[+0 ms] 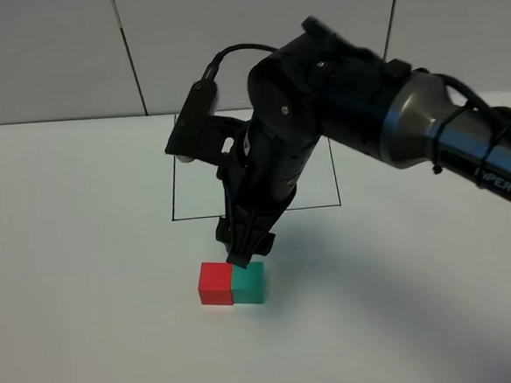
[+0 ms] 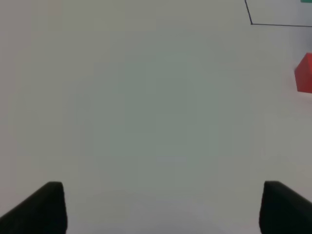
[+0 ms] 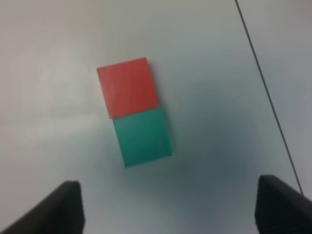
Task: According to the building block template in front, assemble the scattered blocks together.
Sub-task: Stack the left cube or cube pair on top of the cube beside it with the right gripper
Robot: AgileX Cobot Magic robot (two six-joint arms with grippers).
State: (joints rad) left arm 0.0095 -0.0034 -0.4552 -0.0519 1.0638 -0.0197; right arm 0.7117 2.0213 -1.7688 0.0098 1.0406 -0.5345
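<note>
Lying flush, the blocks (image 1: 232, 285) run left-right (red at left).

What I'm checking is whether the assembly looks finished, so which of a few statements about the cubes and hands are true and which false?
1. The red cube and the teal cube touch side by side. True.
2. The right hand grips the teal cube. False: it is open above the pair, with nothing in it.
3. Both cubes lie inside the black-lined rectangle. False: they sit outside it, on its near side.
4. The left hand is open and holds nothing. True.
</note>
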